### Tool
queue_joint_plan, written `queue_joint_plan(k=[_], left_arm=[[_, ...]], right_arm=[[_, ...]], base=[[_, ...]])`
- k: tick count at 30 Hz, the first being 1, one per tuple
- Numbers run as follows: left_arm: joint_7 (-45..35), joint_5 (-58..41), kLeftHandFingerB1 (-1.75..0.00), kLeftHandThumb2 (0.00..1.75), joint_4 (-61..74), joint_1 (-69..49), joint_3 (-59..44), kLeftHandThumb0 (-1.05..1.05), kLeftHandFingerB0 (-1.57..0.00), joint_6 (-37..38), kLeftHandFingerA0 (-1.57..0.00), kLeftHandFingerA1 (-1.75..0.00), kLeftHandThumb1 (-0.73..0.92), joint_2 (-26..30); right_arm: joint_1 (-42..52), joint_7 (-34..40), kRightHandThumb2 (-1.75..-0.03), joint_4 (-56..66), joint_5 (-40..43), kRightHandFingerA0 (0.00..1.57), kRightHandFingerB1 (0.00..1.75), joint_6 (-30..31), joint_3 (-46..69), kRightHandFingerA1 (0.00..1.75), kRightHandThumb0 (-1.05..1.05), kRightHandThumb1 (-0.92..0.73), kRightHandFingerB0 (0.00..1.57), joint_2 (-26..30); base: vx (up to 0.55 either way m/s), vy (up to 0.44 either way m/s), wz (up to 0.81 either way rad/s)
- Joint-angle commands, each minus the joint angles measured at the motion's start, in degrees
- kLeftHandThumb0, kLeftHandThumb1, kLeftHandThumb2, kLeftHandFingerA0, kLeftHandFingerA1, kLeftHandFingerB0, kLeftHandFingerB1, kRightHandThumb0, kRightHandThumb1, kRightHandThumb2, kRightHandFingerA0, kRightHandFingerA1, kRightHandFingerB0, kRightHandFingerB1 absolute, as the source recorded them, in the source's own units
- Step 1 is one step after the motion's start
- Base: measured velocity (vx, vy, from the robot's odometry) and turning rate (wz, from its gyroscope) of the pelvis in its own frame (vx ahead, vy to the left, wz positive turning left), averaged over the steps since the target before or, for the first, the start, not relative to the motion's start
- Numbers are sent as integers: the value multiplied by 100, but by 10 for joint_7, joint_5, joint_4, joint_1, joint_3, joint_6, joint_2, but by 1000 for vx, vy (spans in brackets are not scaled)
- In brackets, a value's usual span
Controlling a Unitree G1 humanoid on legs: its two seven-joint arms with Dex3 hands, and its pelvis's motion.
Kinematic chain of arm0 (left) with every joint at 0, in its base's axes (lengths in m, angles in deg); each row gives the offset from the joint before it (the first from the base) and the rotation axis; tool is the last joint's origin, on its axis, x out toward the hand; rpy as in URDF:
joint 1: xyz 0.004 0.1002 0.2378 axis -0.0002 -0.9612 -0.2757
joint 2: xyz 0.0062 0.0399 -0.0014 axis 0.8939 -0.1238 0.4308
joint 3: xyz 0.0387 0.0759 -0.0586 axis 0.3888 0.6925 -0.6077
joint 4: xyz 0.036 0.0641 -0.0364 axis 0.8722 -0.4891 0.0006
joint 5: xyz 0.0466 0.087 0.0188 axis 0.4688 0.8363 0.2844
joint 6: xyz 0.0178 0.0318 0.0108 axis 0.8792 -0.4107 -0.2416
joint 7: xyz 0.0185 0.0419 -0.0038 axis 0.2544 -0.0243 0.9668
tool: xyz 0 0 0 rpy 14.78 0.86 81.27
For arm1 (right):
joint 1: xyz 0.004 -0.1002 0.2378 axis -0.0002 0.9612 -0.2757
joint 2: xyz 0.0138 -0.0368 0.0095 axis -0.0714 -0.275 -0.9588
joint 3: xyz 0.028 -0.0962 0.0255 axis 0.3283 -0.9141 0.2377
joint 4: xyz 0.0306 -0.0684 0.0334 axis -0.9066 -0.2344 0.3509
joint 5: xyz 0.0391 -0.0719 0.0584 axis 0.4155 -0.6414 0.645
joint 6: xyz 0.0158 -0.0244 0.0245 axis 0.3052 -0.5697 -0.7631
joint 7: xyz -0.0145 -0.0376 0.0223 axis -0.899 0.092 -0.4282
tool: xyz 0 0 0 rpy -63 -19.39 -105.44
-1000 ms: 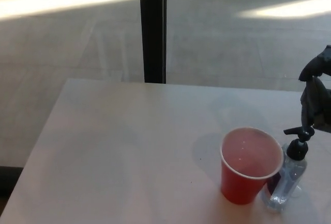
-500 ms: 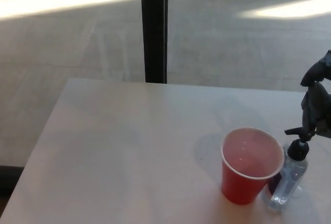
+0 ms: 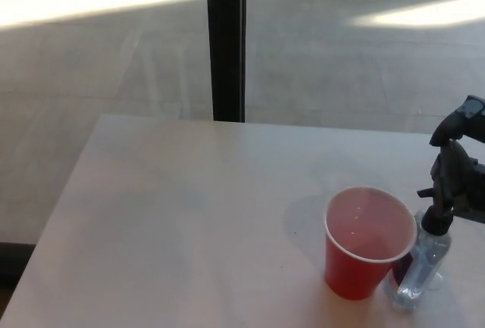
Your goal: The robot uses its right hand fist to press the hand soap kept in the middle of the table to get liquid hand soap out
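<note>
Soap sits in a clear pump bottle (image 3: pixel 426 260) near the right front of the pale bench (image 3: pixel 189 214), standing upright, with a black pump head (image 3: pixel 437 210) whose spout points toward picture left. Just beside it on the left, touching or nearly so, stands a red paper cup (image 3: pixel 364 248) with a white rim, open and upright; its inside looks pinkish, and whether it holds any liquid cannot be told.

At the right edge of the view the robot's black right hand (image 3: pixel 455 173) comes in from the side. Its fingers (image 3: pixel 443 184) are drawn together and curled downward, resting on or just above the top of the pump head; whether they actually press on it cannot be told from this angle. Part of the hand is cut off by the edge of the picture.

Beyond the bench lies a grey floor (image 3: pixel 114 63) crossed by bright bands of sunlight, and a dark vertical post (image 3: pixel 226 40) rises behind the far edge of the bench.
</note>
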Motion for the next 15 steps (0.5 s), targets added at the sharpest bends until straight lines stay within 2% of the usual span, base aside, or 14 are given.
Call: queue_joint_plan(k=[1, 3, 8, 15], left_arm=[[9, -1, -75, 98, 2, -2, 1, -24, -50, 3, -66, -87, 41, 8], [8, 0, -76, 99, 4, -3, 2, -24, -51, 2, -67, -87, 41, 8], [4, -1, -76, 99, 5, -3, 4, -26, -51, 5, -62, -84, 42, 9], [6, -3, -75, 99, -6, 5, 3, -26, -49, 7, -66, -86, 41, 10]], right_arm=[[10, -4, -116, 1, -26, 104, 168, -26, -10, 175, -23, -56, 68, -1], [13, -3, -112, -3, -35, 102, 170, -30, -15, 175, -21, -57, 64, 1], [23, -3, -117, -17, -48, 102, 168, -51, -16, 175, -19, -57, 66, 1], [37, -3, -110, -34, -46, 101, 166, -65, -13, 175, -20, -59, 66, -3]], base=[[0, 0, 0], [0, 0, 0], [0, 0, 0], [0, 0, 0]])
